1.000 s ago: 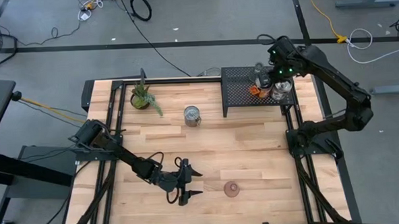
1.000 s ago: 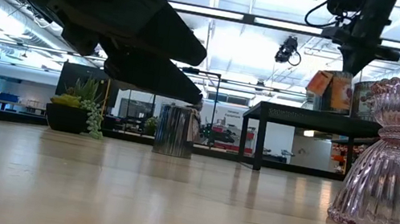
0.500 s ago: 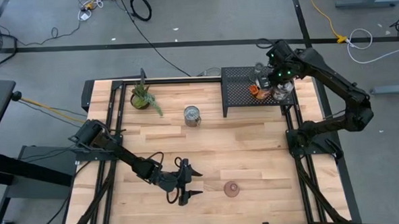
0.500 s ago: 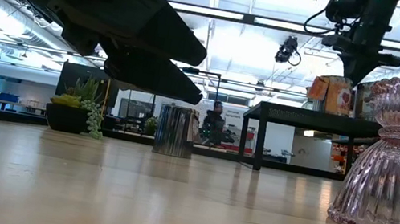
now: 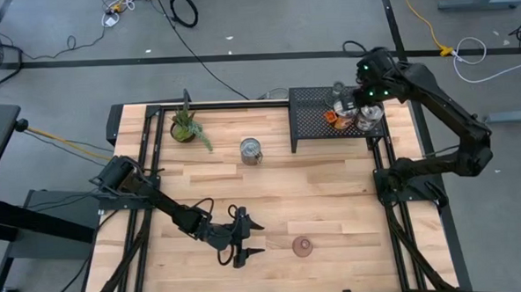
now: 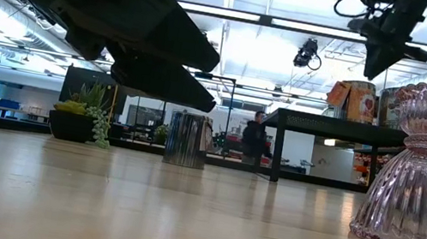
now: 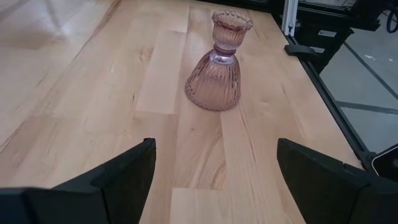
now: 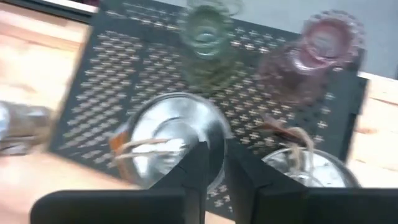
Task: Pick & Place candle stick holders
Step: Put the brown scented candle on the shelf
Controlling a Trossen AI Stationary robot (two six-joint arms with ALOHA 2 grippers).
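A ribbed pink glass holder (image 5: 302, 245) stands on its wide base near the table's near edge; it also shows in the left wrist view (image 7: 219, 65) and the low view (image 6: 422, 172). My left gripper (image 5: 244, 237) hovers open just left of it, fingers pointing at it (image 7: 214, 180). A silver holder (image 5: 251, 151) stands mid-table. Several more holders (image 5: 351, 111), silver (image 8: 177, 134), green glass (image 8: 205, 37) and pink (image 8: 311, 50), stand on a black perforated shelf (image 5: 310, 117) at the far right. My right gripper (image 5: 362, 96) hangs above them, slightly open and empty (image 8: 216, 163).
A small potted green plant (image 5: 186, 125) stands at the far left of the table. The shelf stands on legs above the tabletop (image 6: 334, 127). Bare wood lies between the silver holder and the pink holder. A person walks in the room beyond the table (image 6: 256, 137).
My right gripper has risen from the holders on the shelf. The holders on the shelf have stayed in place.
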